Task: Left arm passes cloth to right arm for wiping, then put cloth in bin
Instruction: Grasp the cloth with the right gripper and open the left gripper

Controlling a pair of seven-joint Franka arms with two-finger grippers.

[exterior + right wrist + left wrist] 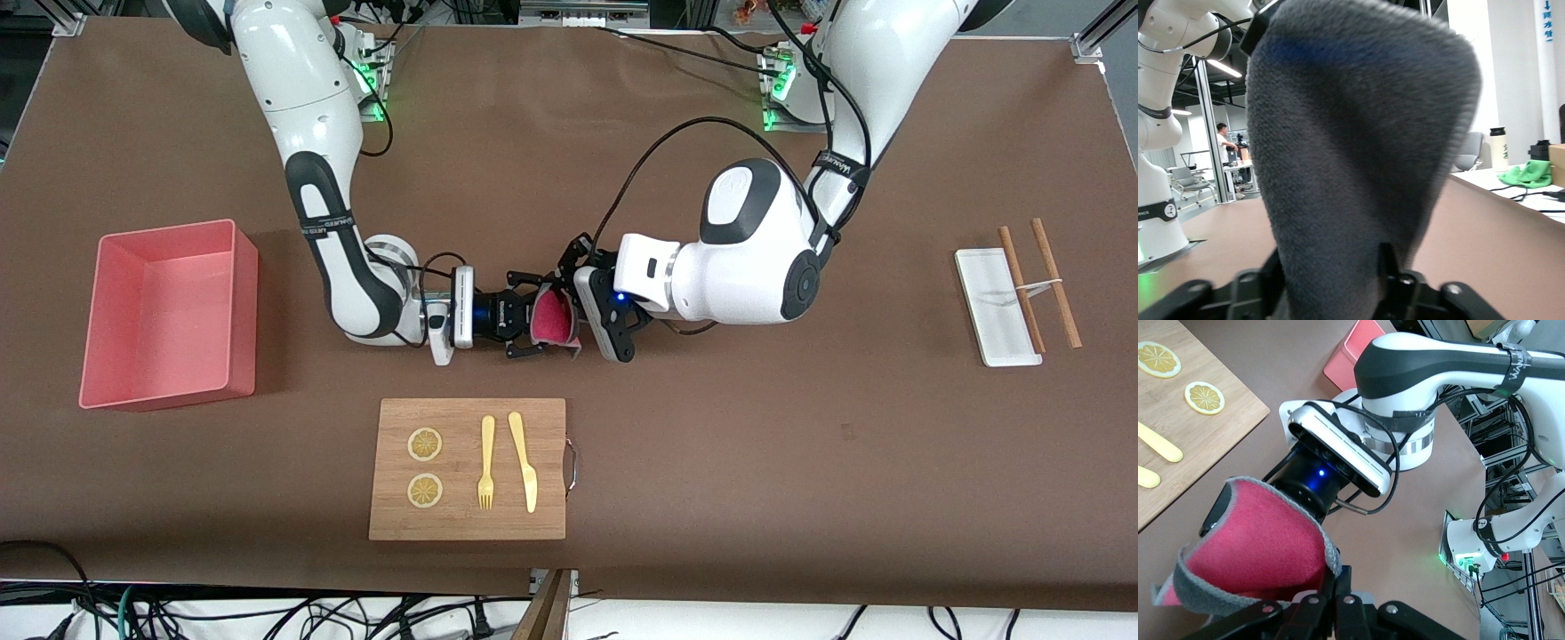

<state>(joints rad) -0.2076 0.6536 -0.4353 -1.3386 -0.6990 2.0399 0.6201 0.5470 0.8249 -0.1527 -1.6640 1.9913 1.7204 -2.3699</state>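
cloth [553, 317] is soft, light and floppy, likely sags and folds wherever it isn't pinched; not fragile, fuzzy nap should give decent friction. best hold looks like a firm pinch on a doubled edge or corner, not the loose middle. looks: small rectangle, pinkish-red face showing in front view, dark grey face filling the right wrist view [1358, 133], grey hem rim, curled into a fold.

cloth is up in the air between the two grippers, over bare table, above the spot just past the board [468, 468] toward the arm bases.

left gripper [594, 311] is pinching the cloth's edge, fingers clamped on it in the left wrist view [1265, 560]. right gripper [524, 322] has its fingers either side of the cloth's lower edge; can't tell if they've clamped yet.

bin [169, 313] sits at the right arm's end, well apart.
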